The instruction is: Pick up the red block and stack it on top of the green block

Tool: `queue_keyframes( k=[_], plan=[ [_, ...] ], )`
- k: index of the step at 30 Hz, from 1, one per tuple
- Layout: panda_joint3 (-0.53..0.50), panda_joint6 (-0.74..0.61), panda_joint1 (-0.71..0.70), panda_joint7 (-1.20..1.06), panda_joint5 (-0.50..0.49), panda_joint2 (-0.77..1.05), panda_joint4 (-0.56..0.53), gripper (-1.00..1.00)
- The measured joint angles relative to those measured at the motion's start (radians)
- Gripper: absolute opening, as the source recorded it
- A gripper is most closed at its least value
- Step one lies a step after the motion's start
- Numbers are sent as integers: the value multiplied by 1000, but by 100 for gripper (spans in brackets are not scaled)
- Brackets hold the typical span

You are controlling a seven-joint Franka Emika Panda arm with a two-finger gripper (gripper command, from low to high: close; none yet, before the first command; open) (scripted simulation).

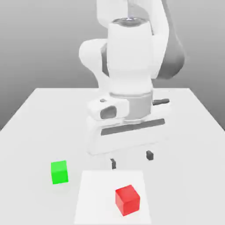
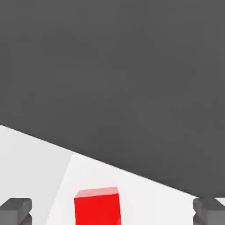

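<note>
Two cubes on white table (image 1: 39,110), red block (image 1: 127,200), green block (image 1: 59,172), grey backdrop, pincer (image 1: 131,159) released.

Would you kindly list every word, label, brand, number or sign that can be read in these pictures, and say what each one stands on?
There are none: no readable text appears in either view.
The red block has plain faces.
The green block has plain faces.
The white arm and the gripper carry no legible marking.
The table and the lighter square patch under the red block are blank.
</note>
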Motion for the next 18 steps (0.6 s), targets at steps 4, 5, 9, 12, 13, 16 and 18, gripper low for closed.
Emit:
queue_keyframes(
  k=[4,5,9,12,13,16,18],
  plan=[
    [4,90,-1,-24,-10,144,-14,0],
    [7,120,-2,-28,-6,180,-10,0],
    [19,200,-12,-38,6,275,3,-100],
    [20,199,-12,-37,5,275,3,-100],
    [20,198,-12,-36,4,275,3,-100],
    [18,178,-12,-33,-1,250,-1,-100],
    [13,124,-9,-26,-11,187,-10,-100]
  ],
)
